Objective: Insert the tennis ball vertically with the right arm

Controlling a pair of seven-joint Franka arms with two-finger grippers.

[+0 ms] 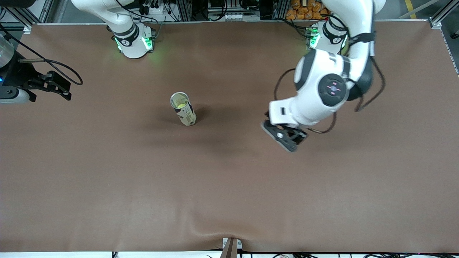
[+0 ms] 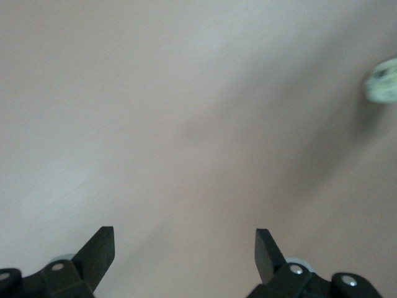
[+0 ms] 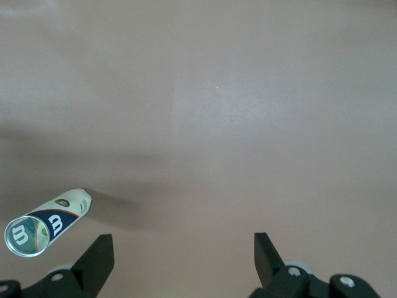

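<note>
An upright tennis-ball tube point(image 1: 183, 109) stands on the brown table point(image 1: 229, 186); it also shows in the right wrist view as the tube point(image 3: 46, 222) and at the edge of the left wrist view as the tube point(image 2: 383, 81). Yellow-green of the tennis ball point(image 1: 180, 104) shows inside its open top. My left gripper point(image 1: 284, 138), on the arm with the dark round joint cap, hangs open and empty over bare table beside the tube, well apart from it. In its wrist view the right gripper point(image 3: 183, 239) frames tabletop, with the tube at the lower left.
My right gripper point(image 1: 61, 87) waits open and empty at the table's end, away from the tube; in its wrist view the left gripper point(image 2: 185, 234) has only brown cloth under it. Both arm bases stand along the table's back edge.
</note>
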